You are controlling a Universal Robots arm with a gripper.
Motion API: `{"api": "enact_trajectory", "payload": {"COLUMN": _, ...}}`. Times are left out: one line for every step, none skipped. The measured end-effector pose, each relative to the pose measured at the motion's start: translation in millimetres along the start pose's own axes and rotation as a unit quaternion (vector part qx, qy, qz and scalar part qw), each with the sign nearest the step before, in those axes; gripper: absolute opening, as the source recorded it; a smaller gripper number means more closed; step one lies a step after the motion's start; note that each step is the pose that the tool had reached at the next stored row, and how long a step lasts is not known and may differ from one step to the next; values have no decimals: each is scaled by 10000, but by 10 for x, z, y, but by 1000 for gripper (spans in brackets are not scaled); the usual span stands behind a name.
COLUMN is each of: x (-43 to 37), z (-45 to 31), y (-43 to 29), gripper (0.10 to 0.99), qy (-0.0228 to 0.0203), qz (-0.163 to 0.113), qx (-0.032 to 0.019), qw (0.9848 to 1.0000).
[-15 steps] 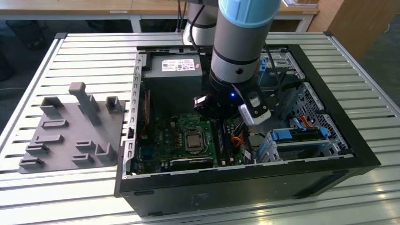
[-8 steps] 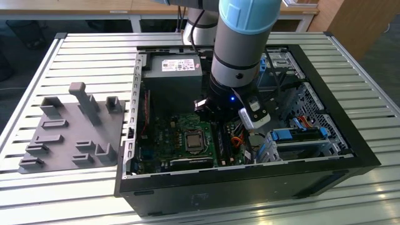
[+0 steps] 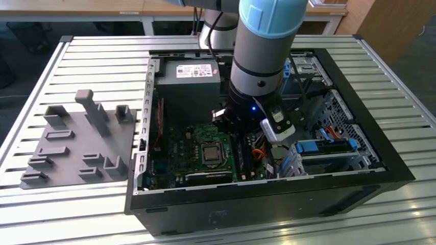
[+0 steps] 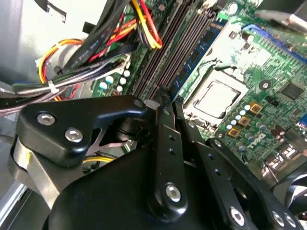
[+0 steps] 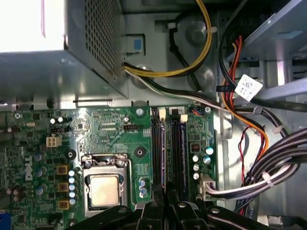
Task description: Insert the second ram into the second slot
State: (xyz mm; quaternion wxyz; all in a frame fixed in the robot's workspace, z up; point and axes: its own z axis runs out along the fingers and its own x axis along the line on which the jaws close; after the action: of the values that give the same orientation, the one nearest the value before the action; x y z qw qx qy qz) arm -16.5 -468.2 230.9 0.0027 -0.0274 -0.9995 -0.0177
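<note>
So the gripper (image 5: pixel 166 205) is down inside the PC case (image 3: pixel 381 171), right over the memory slots (image 5: pixel 156 143) beside the processor socket (image 5: pixel 104 189). In the first wrist view the fingers sit tight together with only a sliver between them, and the second ram (image 5: pixel 164 153) runs out of that sliver edge-on, so I'd say they're clamped on its flat faces. The stick lies along one of the slots, either touching it or just above; can't tell if it's clicked home. What looks like another blue stick (image 5: pixel 184 153) sits in a slot just beside it.

On handling, my read is that this thing is light and stiff but thin; it won't sag, but it'll hate any twist or sideways lean. The chips on the faces and the contacts along the bottom edge are the fragile bits. The best hold is on the faces up near the top edge, around the middle of the length, so a push goes straight down and both ends seat evenly. Smooth board between smooth pads could slide under pressing force, so the grip wants to be firm without crushing.

The cable bundle (image 5: pixel 268 163) hangs off to one side of the slots, near the fingers but apart from them.
</note>
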Motion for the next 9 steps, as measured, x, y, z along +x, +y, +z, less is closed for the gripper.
{"api": "enact_trajectory", "payload": {"x": 0, "z": -1, "y": -14, "gripper": 137, "qy": 0, "qz": 1, "qx": 1, "qw": 10000}}
{"api": "enact_trajectory", "payload": {"x": 0, "z": -1, "y": -20, "gripper": 137, "qy": 0, "qz": 1, "qx": 0, "qw": 10000}}
{"api": "enact_trajectory", "payload": {"x": -1, "z": 1, "y": -22, "gripper": 137, "qy": 0, "qz": 1, "qx": 0, "qw": 10000}}
{"api": "enact_trajectory", "payload": {"x": -4, "z": 5, "y": -22, "gripper": 137, "qy": 0, "qz": 2, "qx": -1, "qw": 10000}}
{"api": "enact_trajectory", "payload": {"x": -7, "z": 11, "y": -22, "gripper": 137, "qy": 0, "qz": 3, "qx": -1, "qw": 10000}}
{"api": "enact_trajectory", "payload": {"x": -12, "z": 19, "y": -23, "gripper": 137, "qy": 0, "qz": 3, "qx": 0, "qw": 10000}}
{"api": "enact_trajectory", "payload": {"x": -16, "z": 28, "y": -23, "gripper": 137, "qy": 0, "qz": 5, "qx": -1, "qw": 10000}}
{"api": "enact_trajectory", "payload": {"x": -17, "z": 38, "y": -23, "gripper": 137, "qy": 0, "qz": 6, "qx": 0, "qw": 10000}}
{"api": "enact_trajectory", "payload": {"x": -17, "z": 51, "y": -24, "gripper": 137, "qy": 0, "qz": 6, "qx": 1, "qw": 10000}}
